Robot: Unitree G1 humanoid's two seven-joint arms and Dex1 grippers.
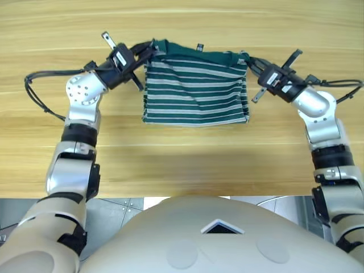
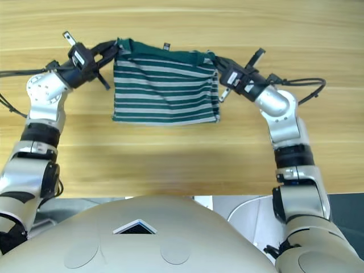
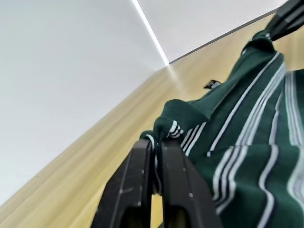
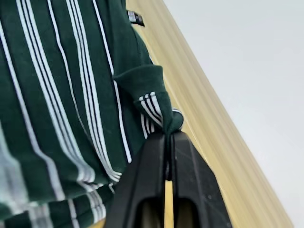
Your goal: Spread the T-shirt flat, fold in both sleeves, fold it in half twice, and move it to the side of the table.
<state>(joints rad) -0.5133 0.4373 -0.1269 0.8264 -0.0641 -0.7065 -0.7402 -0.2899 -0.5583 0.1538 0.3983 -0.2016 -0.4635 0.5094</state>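
Observation:
The dark green T-shirt [image 1: 195, 85] with white stripes is folded into a rough rectangle and hangs stretched between both grippers, its lower edge resting on the wooden table [image 1: 182, 153]. My left gripper [image 1: 149, 49] is shut on the shirt's far left corner; the left wrist view shows cloth [image 3: 247, 123] pinched between the black fingers [image 3: 142, 166]. My right gripper [image 1: 248, 58] is shut on the far right corner, with bunched fabric [image 4: 71, 85] clamped at the fingertips [image 4: 156, 152]. A small black tag [image 1: 199, 46] sticks up from the top edge.
Bare wood surrounds the shirt on all sides. The table's near edge [image 1: 182, 197] runs just ahead of my body, with grey floor [image 1: 114, 210] below it. Black cables [image 1: 37, 85] loop out from the left arm.

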